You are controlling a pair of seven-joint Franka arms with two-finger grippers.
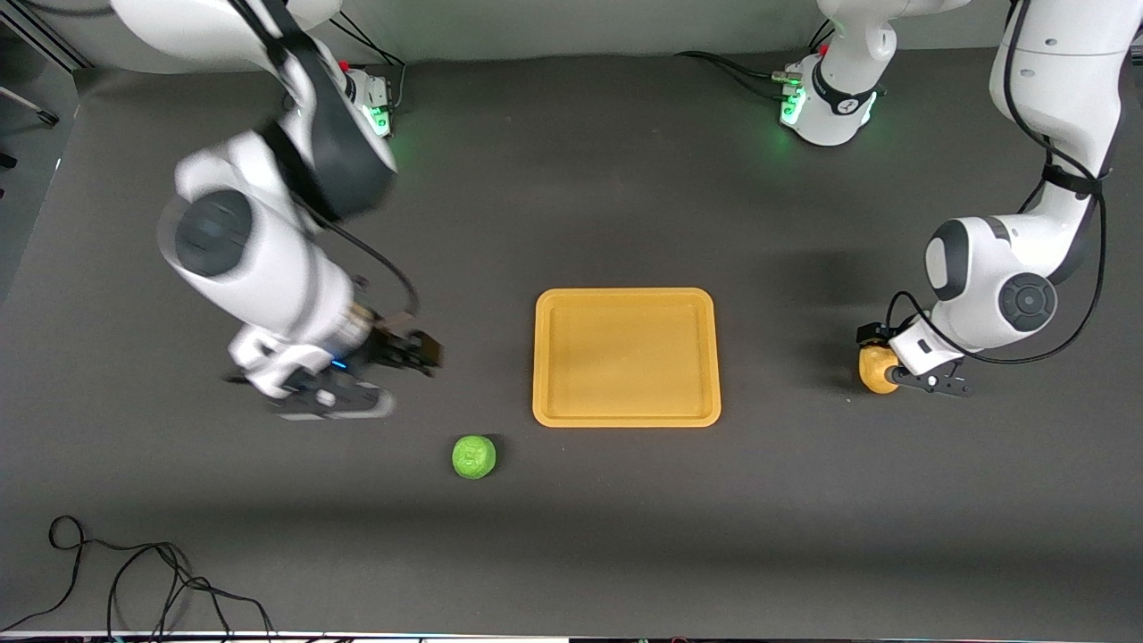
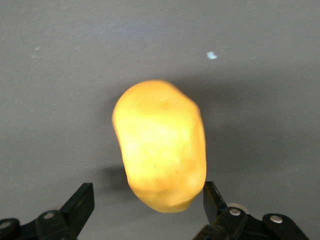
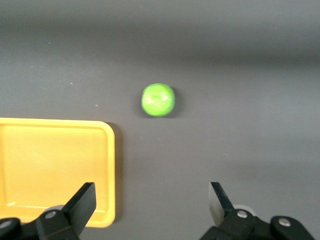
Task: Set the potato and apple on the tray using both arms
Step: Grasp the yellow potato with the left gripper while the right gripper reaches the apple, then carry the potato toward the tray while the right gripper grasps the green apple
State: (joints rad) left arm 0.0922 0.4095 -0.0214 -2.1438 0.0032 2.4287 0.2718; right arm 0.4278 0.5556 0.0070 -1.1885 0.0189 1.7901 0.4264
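The yellow-tan potato (image 1: 877,371) lies on the dark table toward the left arm's end. My left gripper (image 1: 886,354) is low over it and open. In the left wrist view the potato (image 2: 160,150) has its near end between the fingertips of the left gripper (image 2: 147,196), with a gap at one finger. The green apple (image 1: 473,456) lies nearer the front camera than the yellow-orange tray (image 1: 625,413), off its corner toward the right arm's end. My right gripper (image 1: 418,350) is open and empty above the table off the tray's side toward the right arm's end. The right wrist view shows the apple (image 3: 158,100), a tray corner (image 3: 107,175) and the right gripper (image 3: 150,194).
The tray is empty in the middle of the table. Black cables (image 1: 134,580) lie at the table's front edge toward the right arm's end. The arms' green-lit bases (image 1: 821,98) stand along the table's farthest edge from the front camera.
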